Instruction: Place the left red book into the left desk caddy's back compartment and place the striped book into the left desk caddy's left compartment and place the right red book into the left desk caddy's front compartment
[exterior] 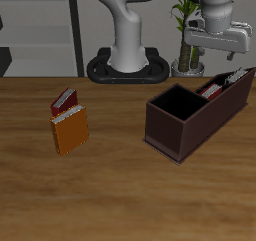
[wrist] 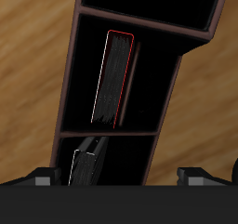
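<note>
A wooden table [exterior: 110,175] with visible grain filled the foreground. Behind it stood a grey shelving unit [exterior: 40,30] with dark openings, against a pale wall. A potted green plant [exterior: 186,30] stood near the table's back edge.

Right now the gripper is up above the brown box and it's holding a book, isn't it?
Not quite. The gripper is above the brown box, but it is holding no book. The wrist view shows its fingers wide apart with nothing between them. The striped book it looks down on already sits in one of the box's slots.
</note>
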